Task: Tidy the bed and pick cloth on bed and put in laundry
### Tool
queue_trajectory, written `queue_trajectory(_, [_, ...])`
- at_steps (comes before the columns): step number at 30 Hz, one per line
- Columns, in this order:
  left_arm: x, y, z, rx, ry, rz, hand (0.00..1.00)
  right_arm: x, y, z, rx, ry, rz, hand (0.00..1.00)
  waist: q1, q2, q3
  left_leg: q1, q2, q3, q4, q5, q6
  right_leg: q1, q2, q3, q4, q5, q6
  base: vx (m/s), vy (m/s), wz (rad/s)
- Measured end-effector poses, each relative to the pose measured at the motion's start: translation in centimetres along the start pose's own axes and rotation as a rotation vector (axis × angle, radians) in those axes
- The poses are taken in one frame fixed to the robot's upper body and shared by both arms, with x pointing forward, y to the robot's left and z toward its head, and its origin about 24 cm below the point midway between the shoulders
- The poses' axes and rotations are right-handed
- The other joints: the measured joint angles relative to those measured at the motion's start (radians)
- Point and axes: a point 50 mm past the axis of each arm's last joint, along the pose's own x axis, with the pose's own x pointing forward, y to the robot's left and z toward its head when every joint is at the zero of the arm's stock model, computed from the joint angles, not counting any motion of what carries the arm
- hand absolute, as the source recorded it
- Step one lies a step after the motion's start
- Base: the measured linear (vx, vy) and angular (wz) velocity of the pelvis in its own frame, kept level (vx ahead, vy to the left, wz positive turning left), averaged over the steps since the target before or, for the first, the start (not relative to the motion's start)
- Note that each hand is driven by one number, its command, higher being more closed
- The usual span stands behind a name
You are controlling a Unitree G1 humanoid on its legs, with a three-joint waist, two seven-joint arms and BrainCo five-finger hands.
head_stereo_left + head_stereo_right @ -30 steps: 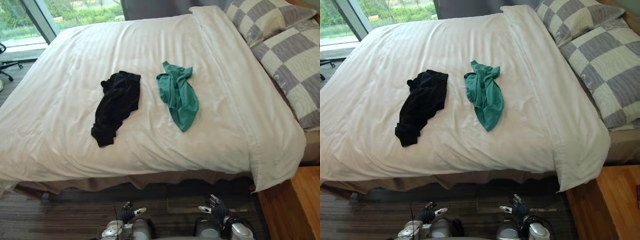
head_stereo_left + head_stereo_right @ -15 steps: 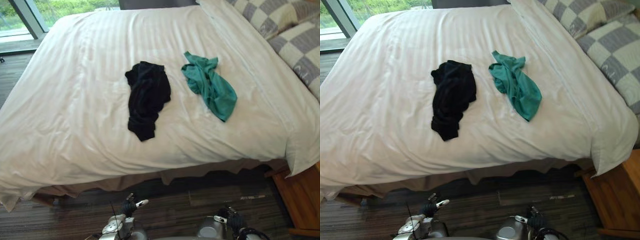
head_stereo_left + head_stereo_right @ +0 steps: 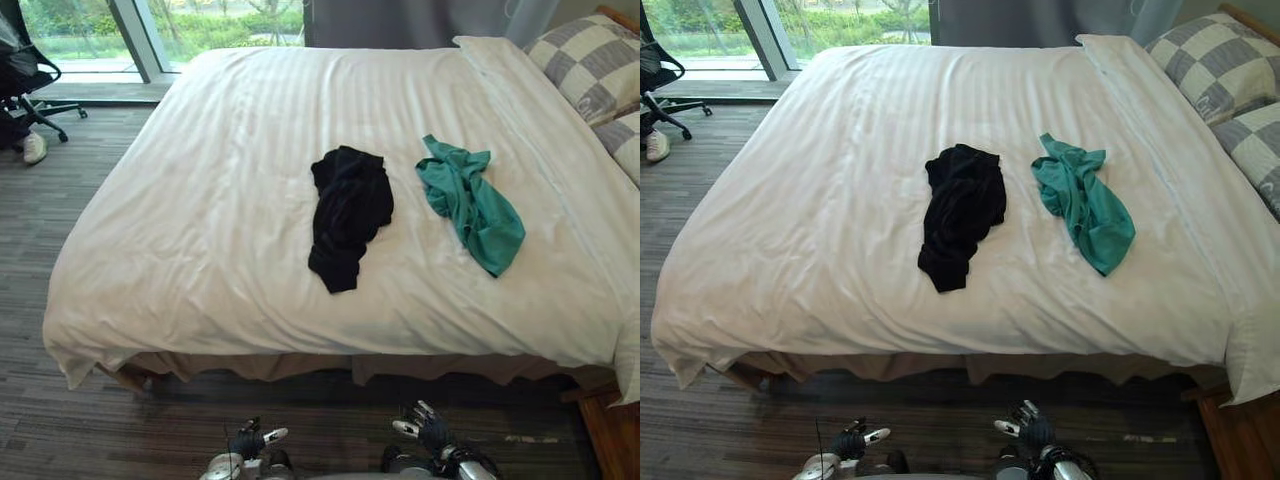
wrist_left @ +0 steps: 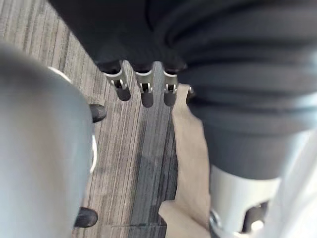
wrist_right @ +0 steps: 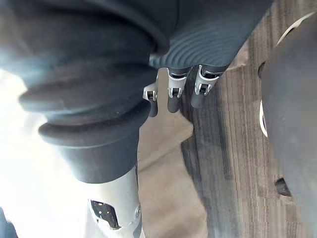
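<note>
Camera leftward; black cloth [image 3: 348, 215] on bed [image 3: 220, 200].

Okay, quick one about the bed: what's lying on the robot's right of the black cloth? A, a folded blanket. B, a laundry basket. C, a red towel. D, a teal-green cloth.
D: a crumpled teal-green cloth lies on the white duvet on the robot's right of the black cloth, with a strip of bare duvet between them.
</note>
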Motion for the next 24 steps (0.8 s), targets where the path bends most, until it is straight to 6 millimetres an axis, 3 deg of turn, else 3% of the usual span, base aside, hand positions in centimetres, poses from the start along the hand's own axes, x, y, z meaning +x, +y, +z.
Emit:
queue_trajectory(2, [-0.1, 1.5, -0.2, -0.099, 0.007, 0.106, 0.00, -1.0, -3.3, 0.3, 0.146, -0.055, -0.185, 0.00, -0.003, 0.029, 0.020, 0.019, 0.009, 0.029, 0.005, -0.017, 0.010, -0.002, 0.003, 0.026, 0.027, -0.009, 0.000, -0.14, -0.001, -0.31])
queue_trajectory(3, [-0.3, 3.1, -0.7, -0.201, 0.018, 0.199, 0.00, -1.9, -5.5, 0.8, 0.245, -0.112, -0.308, 0.00, -0.004, 0.039, 0.026, 0.031, 0.013, 0.050, -0.008, -0.036, 0.016, -0.022, 0.007, 0.046, 0.057, -0.032, -0.003, -0.13, 0.009, -0.34])
queue_trajectory(5, [-0.9, 5.6, -1.0, -0.332, 0.010, 0.345, 0.00, -3.5, -8.5, 1.6, 0.363, -0.205, -0.476, 0.00, -0.006, 0.044, 0.026, 0.051, 0.009, 0.079, -0.035, -0.046, 0.011, -0.038, 0.000, 0.068, 0.089, -0.046, 0.002, -0.13, -0.013, -0.30])
queue_trajectory(7, [-2.2, 9.8, -1.0, -0.474, -0.045, 0.546, 0.00, -6.7, -13.2, 3.8, 0.433, -0.383, -0.685, 0.00, -0.026, 0.043, 0.018, 0.076, -0.015, 0.102, -0.109, -0.046, 0.009, -0.053, -0.017, 0.069, 0.090, -0.051, 0.009, -0.10, -0.023, -0.05])
queue_trajectory(8, [-2.5, 10.8, -0.7, -0.500, -0.070, 0.582, 0.00, -7.5, -14.1, 4.1, 0.430, -0.415, -0.722, 0.00, -0.034, 0.042, 0.014, 0.080, -0.027, 0.105, -0.134, -0.045, 0.008, -0.056, -0.023, 0.069, 0.083, -0.051, 0.010, -0.06, 0.053, 0.27])
queue_trajectory(10, [-4.8, 16.6, 2.6, -0.577, -0.277, 0.742, 0.00, -10.9, -17.5, 5.3, 0.436, -0.546, -0.879, 0.00, -0.051, 0.043, -0.003, 0.108, -0.039, 0.141, -0.247, -0.014, -0.030, -0.064, -0.033, 0.033, 0.054, -0.046, 0.013, 0.01, 0.057, 0.33])
queue_trajectory(11, [-5.7, 18.2, 3.7, -0.569, -0.340, 0.783, 0.00, -11.5, -18.0, 5.6, 0.432, -0.576, -0.906, 0.00, -0.054, 0.044, -0.007, 0.105, -0.038, 0.144, -0.252, -0.007, -0.041, -0.061, -0.031, 0.030, 0.049, -0.038, 0.008, 0.03, -0.010, 0.26])
queue_trajectory(13, [-9.7, 23.1, 8.9, -0.494, -0.586, 0.906, 0.00, -13.7, -19.3, 7.6, 0.368, -0.707, -0.955, 0.00, -0.055, 0.021, -0.036, 0.106, -0.033, 0.144, -0.262, -0.004, -0.045, -0.038, -0.021, 0.012, 0.003, -0.012, 0.001, 0.01, 0.003, 0.13])
queue_trajectory(14, [-10.6, 23.8, 10.3, -0.468, -0.642, 0.917, 0.00, -14.1, -19.4, 8.5, 0.342, -0.745, -0.951, 0.00, -0.053, 0.018, -0.046, 0.106, -0.031, 0.144, -0.262, -0.002, -0.045, -0.029, -0.017, 0.011, -0.011, -0.005, 0.000, 0.08, 0.028, 0.00])
queue_trajectory(16, [-13.5, 24.9, 15.1, -0.380, -0.840, 0.922, 0.00, -15.4, -19.3, 13.4, 0.217, -0.932, -0.900, 0.00, -0.053, 0.015, -0.079, 0.105, -0.023, 0.144, -0.262, 0.035, -0.032, -0.008, -0.006, 0.005, -0.050, 0.016, -0.005, 0.13, 0.041, -0.03])
queue_trajectory(17, [-13.9, 24.8, 16.3, -0.369, -0.882, 0.911, 0.00, -15.7, -19.1, 14.8, 0.177, -0.973, -0.878, 0.00, -0.053, 0.016, -0.085, 0.105, -0.022, 0.144, -0.262, 0.045, -0.025, -0.003, -0.003, 0.005, -0.057, 0.019, -0.004, 0.13, 0.037, -0.03])
queue_trajectory(18, [-14.5, 24.4, 18.5, -0.352, -0.959, 0.884, 0.00, -16.0, -18.7, 17.5, 0.105, -1.045, -0.825, 0.00, -0.052, 0.019, -0.090, 0.108, -0.023, 0.144, -0.262, 0.070, -0.016, 0.008, 0.000, 0.005, -0.066, 0.023, 0.000, 0.11, 0.032, -0.05])
queue_trajectory(19, [-15.1, 23.9, 20.6, -0.324, -1.022, 0.853, 0.00, -15.8, -18.1, 19.6, 0.058, -1.096, -0.766, 0.00, -0.051, 0.016, -0.098, 0.110, -0.025, 0.145, -0.261, 0.076, -0.008, 0.010, 0.000, 0.008, -0.074, 0.028, 0.006, 0.11, 0.032, -0.04])
queue_trajectory(22, [-16.1, 22.8, 24.6, -0.223, -1.113, 0.787, 0.00, -14.1, -16.1, 22.9, -0.026, -1.136, -0.630, 0.00, -0.053, -0.005, -0.100, 0.115, -0.027, 0.147, -0.253, 0.086, 0.004, 0.009, 0.004, 0.012, -0.075, 0.032, 0.010, 0.13, 0.027, -0.06])
queue_trajectory(24, [-16.2, 20.7, 28.0, -0.119, -1.167, 0.687, 0.00, -12.4, -13.8, 26.0, -0.148, -1.127, -0.495, 0.00, -0.054, -0.011, -0.100, 0.123, -0.024, 0.147, -0.253, 0.086, 0.004, 0.015, 0.009, 0.012, -0.076, 0.031, 0.009, 0.09, -0.008, -0.05])
